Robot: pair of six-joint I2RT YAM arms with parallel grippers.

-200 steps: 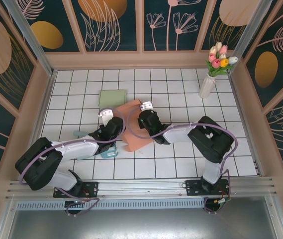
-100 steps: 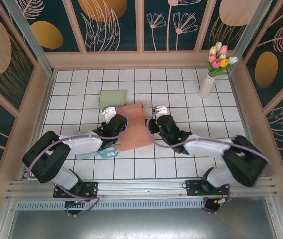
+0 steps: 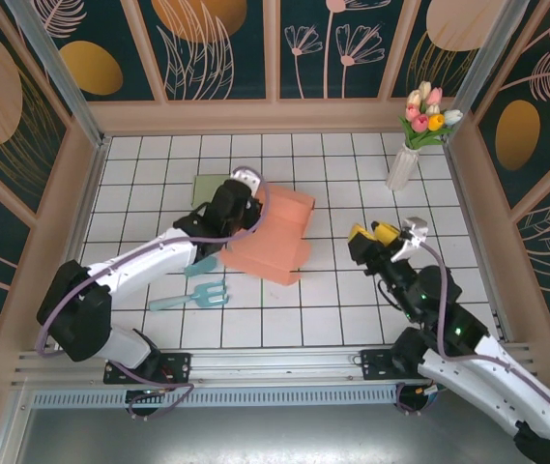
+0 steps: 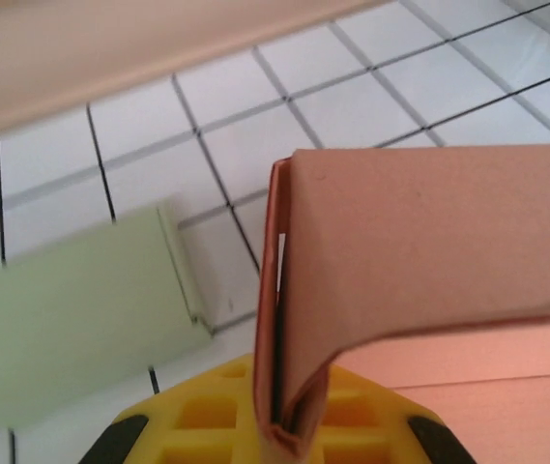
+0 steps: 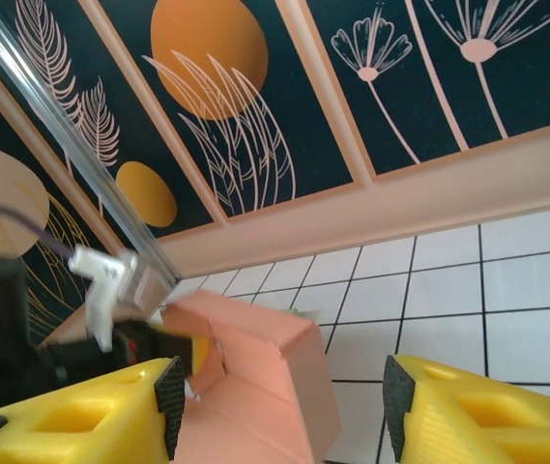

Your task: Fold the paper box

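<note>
Okay, mid-fold: my left gripper (image 4: pixel 276 427) pinches the salmon-pink paper box (image 3: pixel 279 246) by a flap. My right gripper (image 5: pixel 279 401) gapes free; probably creasing next.

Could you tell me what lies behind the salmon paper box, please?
Beyond the salmon paper box, a flat pale green card lies on the white tiles; the left arm covers part of it.

The left arm reaches forward and its gripper (image 3: pixel 246 211) is pinched on an edge of the paper box (image 3: pixel 279 242). The right arm is folded back with its gripper (image 3: pixel 373 235) raised, jaws apart, holding nothing.
</note>
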